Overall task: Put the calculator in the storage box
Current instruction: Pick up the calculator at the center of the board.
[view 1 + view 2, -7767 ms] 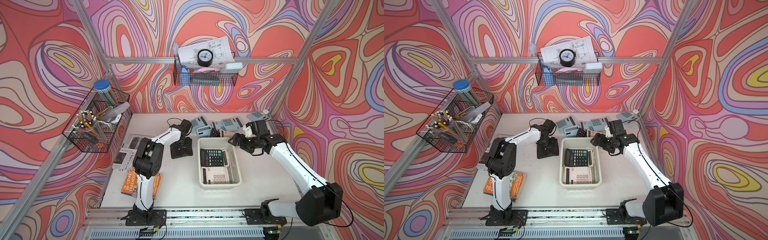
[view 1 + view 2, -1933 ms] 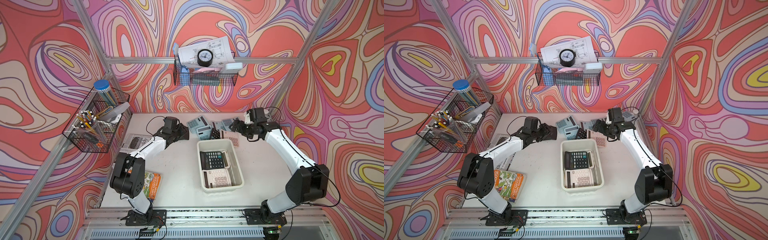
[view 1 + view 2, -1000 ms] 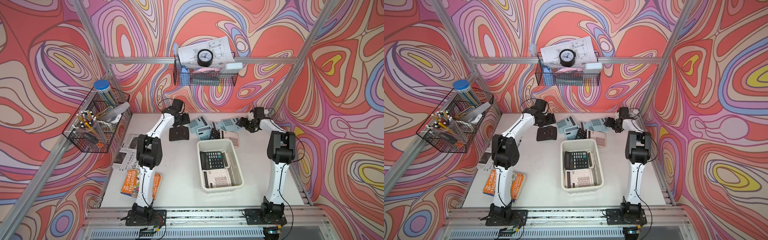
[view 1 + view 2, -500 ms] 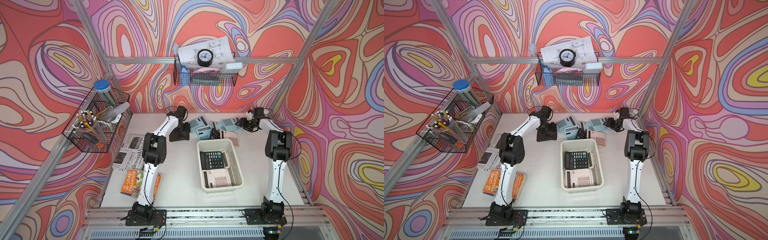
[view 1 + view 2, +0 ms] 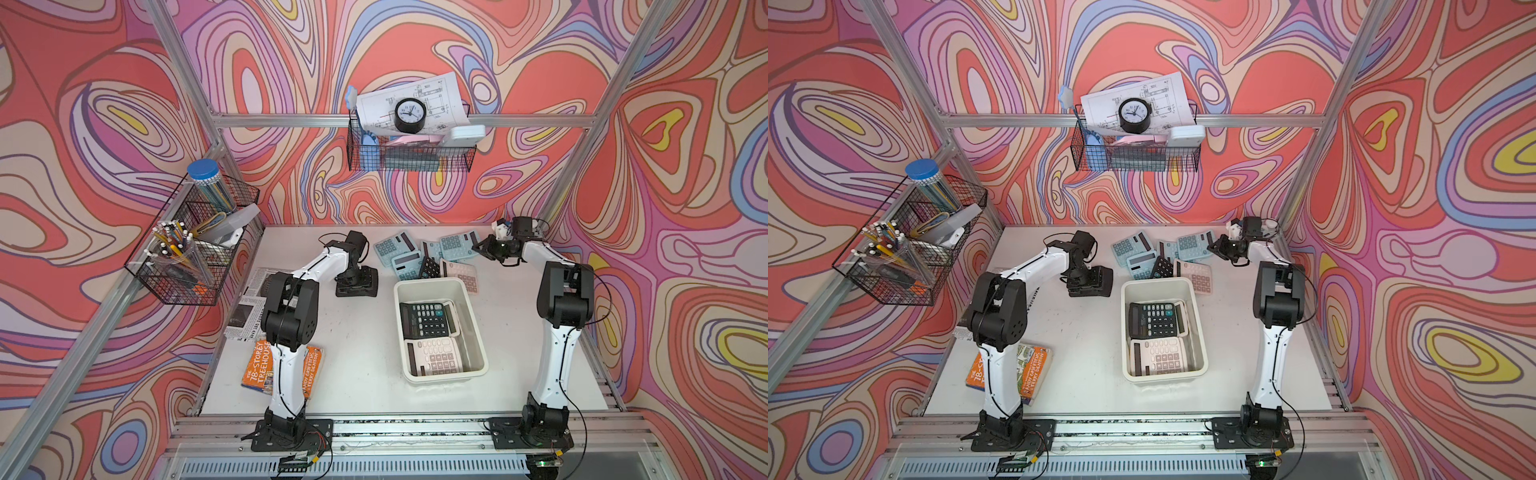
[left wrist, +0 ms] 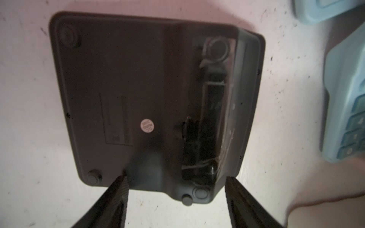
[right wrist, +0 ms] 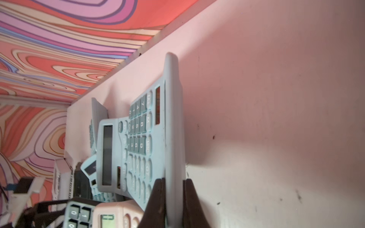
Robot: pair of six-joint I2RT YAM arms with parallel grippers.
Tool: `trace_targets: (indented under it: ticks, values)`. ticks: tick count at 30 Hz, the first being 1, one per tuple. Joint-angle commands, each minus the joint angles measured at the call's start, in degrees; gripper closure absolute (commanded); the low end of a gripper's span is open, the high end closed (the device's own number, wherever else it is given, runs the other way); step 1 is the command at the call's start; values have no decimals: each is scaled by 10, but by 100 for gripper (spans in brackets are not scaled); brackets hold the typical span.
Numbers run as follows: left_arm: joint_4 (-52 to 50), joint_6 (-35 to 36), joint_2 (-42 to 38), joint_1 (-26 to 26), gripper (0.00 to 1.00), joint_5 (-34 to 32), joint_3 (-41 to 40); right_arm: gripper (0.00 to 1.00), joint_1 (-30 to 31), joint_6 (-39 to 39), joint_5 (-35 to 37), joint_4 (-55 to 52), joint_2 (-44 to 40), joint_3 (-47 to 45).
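Cream storage box (image 5: 430, 291), three calculators (image 5: 424, 319) inside

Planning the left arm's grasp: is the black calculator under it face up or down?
Face down: the black calculator shows rubber feet, a label and a battery compartment, no keys.

Our two arms match: the left arm (image 5: 286, 374) and right arm (image 5: 552, 365) are white tubular links between chunky black joint housings, with thin black cables looping along them. Black base plates (image 5: 291, 430) sit just beyond the near edge of the surface (image 5: 365, 386). The left hand (image 6: 175, 181) and right hand (image 7: 173, 183) end in dark, tapered, ribbed fingers (image 6: 120, 197).
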Motion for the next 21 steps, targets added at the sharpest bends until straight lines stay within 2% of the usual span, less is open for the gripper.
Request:
trace_targets:
  ticks: [1, 10, 15, 21]
  values:
    - [21, -22, -44, 0, 28, 15, -32, 98, 2, 13, 23, 4, -24, -32]
    - [13, -32, -100, 0, 26, -12, -35, 100, 2, 57, 49, 18, -147, -107]
    - [-12, -14, -63, 0, 23, -31, 25, 100, 2, 74, 76, 11, -239, -160]
    - [-34, 8, 6, 3, 21, -40, 104, 100, 3, 93, 55, 8, -366, -235]
